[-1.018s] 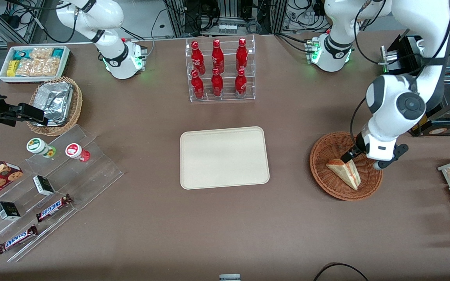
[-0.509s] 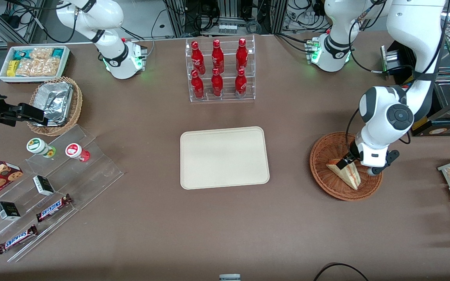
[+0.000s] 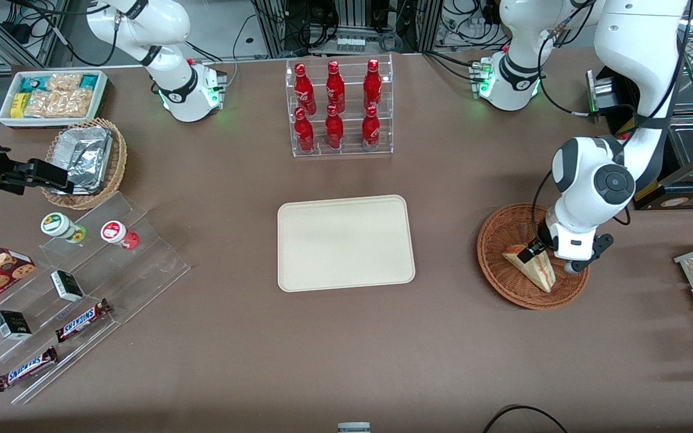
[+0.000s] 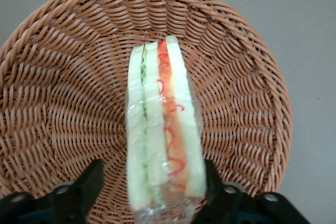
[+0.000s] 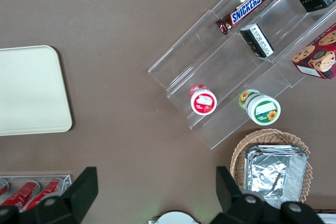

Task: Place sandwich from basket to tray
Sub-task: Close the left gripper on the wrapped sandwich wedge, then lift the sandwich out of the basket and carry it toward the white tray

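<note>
1. One clear-wrapped sandwich (image 3: pixel 530 265) stands on edge inside the reddish-brown basket (image 3: pixel 500 275) toward the working arm's end of the table, its red-orange and green filling layers facing upward.
2. Down in that basket, the left arm's gripper (image 3: pixel 533 248) straddles the wedge at its wider end; in the wrist view its two fingers (image 4: pixel 90 182) sit one on each side of the sandwich (image 4: pixel 164 145), spread apart and close to the wrap, though whether they touch it cannot be told.
3. Woven basket (image 4: pixel 63 103) wall rings the sandwich all around.
4. Cream tray (image 3: pixel 345 242) lies flat at the table's middle, well apart from the basket, nearer the front camera than the rack of red bottles (image 3: pixel 338 107).
</note>
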Controlling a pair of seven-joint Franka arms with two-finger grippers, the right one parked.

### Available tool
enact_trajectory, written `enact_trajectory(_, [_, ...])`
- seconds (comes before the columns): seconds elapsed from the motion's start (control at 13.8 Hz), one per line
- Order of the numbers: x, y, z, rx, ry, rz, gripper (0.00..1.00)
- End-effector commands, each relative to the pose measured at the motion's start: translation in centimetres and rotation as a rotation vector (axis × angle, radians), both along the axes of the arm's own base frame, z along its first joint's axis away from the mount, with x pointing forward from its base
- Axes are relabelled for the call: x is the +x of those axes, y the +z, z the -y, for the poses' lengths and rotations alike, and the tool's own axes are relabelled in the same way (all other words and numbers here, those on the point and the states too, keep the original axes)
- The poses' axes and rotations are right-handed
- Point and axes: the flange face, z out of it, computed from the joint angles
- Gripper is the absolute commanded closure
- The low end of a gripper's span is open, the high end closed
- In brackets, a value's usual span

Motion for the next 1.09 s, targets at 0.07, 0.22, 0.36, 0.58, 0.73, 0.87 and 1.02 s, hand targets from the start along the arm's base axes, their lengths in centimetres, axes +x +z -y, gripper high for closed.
enact_trajectory(0.07, [1.5,1.0,0.2,0.005,0.010,0.027,1.00])
enact_trajectory(0.22, [1.7,2.4,0.4,0.019,-0.004,0.007,1.00])
enact_trajectory(0.36, [2.2,5.9,0.5,0.045,-0.024,-0.027,1.00])
enact_trajectory(0.58, [2.3,11.6,3.6,0.086,-0.092,-0.062,1.00])
enact_trajectory(0.73, [2.3,14.8,7.8,0.094,-0.158,-0.075,1.00])
enact_trajectory(0.87, [1.4,17.3,13.6,0.103,-0.247,-0.091,1.00])
enact_trajectory(1.02, [-0.2,18.0,19.4,0.102,-0.334,-0.079,1.00])
